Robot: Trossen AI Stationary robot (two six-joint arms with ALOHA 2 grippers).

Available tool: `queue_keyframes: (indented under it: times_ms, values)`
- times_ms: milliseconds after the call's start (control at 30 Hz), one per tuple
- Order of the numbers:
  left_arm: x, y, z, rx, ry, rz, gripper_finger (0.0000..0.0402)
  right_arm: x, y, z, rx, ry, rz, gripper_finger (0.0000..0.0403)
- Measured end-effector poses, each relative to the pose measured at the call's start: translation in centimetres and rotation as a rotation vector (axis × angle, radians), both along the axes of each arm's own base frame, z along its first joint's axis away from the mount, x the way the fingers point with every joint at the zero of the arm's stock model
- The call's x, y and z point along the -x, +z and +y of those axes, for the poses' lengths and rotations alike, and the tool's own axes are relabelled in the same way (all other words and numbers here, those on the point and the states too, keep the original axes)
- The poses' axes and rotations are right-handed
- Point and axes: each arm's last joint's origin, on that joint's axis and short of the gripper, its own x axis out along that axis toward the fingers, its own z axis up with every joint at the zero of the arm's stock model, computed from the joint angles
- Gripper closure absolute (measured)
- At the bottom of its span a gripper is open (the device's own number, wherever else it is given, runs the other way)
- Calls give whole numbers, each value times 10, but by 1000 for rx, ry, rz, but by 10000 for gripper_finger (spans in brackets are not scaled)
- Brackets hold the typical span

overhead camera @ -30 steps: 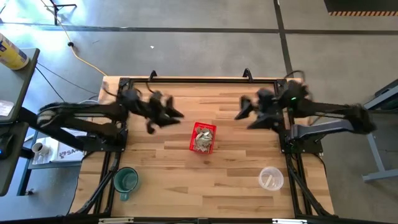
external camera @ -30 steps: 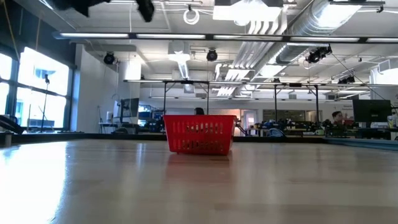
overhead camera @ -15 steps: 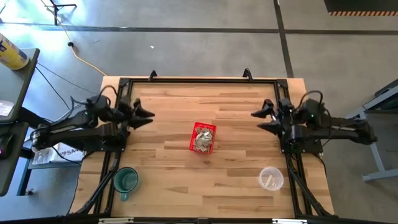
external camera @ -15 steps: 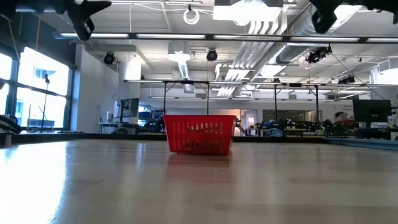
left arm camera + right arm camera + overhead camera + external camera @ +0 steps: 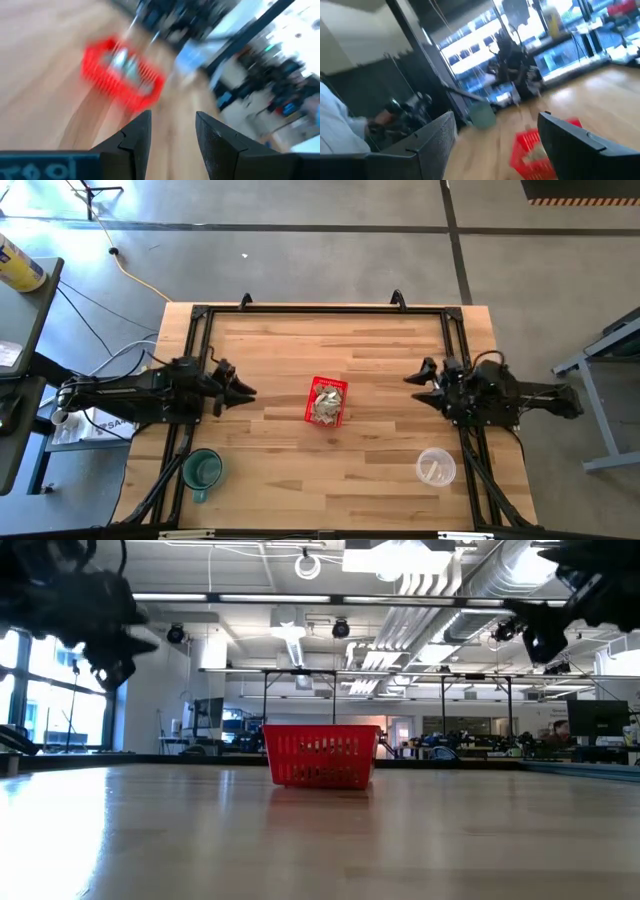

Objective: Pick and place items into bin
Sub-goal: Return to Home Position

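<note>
The red mesh-sided basket (image 5: 326, 400) stands at the table's middle on its base, with several pale-green-and-white paper slips (image 5: 324, 408) lying inside. It also shows in the low view as basket (image 5: 321, 754), in the left wrist view as basket (image 5: 122, 72) and in the right wrist view as basket (image 5: 540, 147). My left gripper (image 5: 243, 391) hovers open near the table's left edge, pointing at the basket; its fingers (image 5: 172, 130) hold nothing. My right gripper (image 5: 418, 383) hovers open near the right edge, also empty, with gripper (image 5: 495, 132) facing the basket.
A green mug (image 5: 202, 470) stands at the near left corner and a clear plastic cup (image 5: 435, 468) at the near right. Bare wood lies between each gripper and the basket. A dark frame rail (image 5: 320, 308) borders the table's far edge.
Both arms have drawn back from the table's far middle toward their own side edges and come down lower. The left gripper went toward the left and near side, the right gripper toward the right edge. The basket has stayed still.
</note>
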Motion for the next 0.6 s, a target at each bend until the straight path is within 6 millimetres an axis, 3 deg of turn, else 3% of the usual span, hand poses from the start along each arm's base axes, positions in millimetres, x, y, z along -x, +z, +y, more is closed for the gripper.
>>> queue_keyframes:
  times_ms: [167, 233, 367, 600]
  values:
    - [7, -24, -1, 32, -1, 248, 213, -6, -27, -1, -7, -10, 160, 126]
    - [10, -28, -1, 41, -1, 311, 213, -7, -27, -2, -12, -34, 192, 125]
    - [11, -27, -2, 25, 12, 284, 213, -8, -28, -2, -14, -64, 210, 126]
    - [22, -12, -4, -1, 21, 78, 213, -5, -26, -2, -13, -76, 138, 125]
